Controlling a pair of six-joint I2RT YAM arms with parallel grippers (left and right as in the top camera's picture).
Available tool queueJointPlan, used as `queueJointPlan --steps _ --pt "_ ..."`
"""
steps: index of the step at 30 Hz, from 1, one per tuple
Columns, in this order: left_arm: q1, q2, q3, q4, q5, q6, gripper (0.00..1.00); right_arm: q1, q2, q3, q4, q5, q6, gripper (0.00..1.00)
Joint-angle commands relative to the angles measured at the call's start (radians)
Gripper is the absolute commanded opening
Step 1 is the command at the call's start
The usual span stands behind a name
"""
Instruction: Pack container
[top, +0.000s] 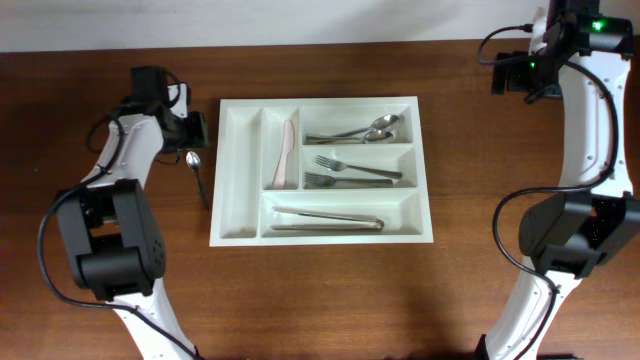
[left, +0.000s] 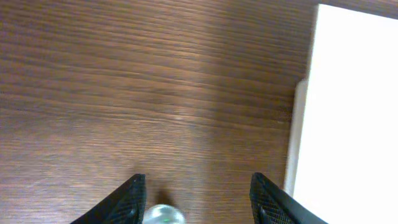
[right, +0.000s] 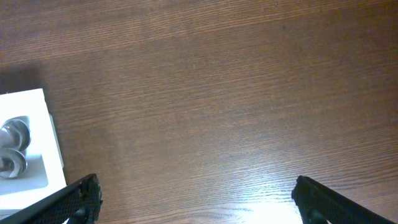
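A white cutlery tray (top: 320, 232) lies mid-table. It holds a pale knife (top: 285, 155), two spoons (top: 365, 131), two forks (top: 345, 171) and metal tongs (top: 325, 219). A loose metal spoon (top: 198, 173) lies on the wood just left of the tray. My left gripper (top: 194, 131) is open above the spoon's bowl end; the bowl (left: 164, 215) shows between its fingers (left: 198, 202), and the tray's edge (left: 348, 118) is to its right. My right gripper (top: 512, 76) is open and empty at the far right back, over bare wood (right: 196, 199).
The tray's corner with two spoon bowls (right: 12, 149) shows at the left of the right wrist view. The tray's leftmost long compartment (top: 238, 170) holds nothing. Both arm bases (top: 110, 240) stand near the front corners.
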Motion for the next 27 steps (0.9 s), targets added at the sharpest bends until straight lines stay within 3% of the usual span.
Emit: queueJointPlan --steps 1,10,24,27 --pt "-0.005 0.01 0.011 -0.005 -0.023 0.023 0.55 0.004 0.003 -0.003 0.002 0.012 0.012 0.99" --pt "-0.004 0.03 0.006 -0.036 -0.111 0.024 0.56 0.004 0.003 -0.003 0.002 0.012 0.012 0.99" --pt "-0.004 0.122 0.006 -0.062 -0.111 0.024 0.54 0.004 0.003 -0.003 0.002 0.012 0.012 0.99" --pt "-0.004 0.123 0.006 -0.069 -0.111 0.024 0.46 0.004 0.003 -0.003 0.002 0.012 0.012 0.99"
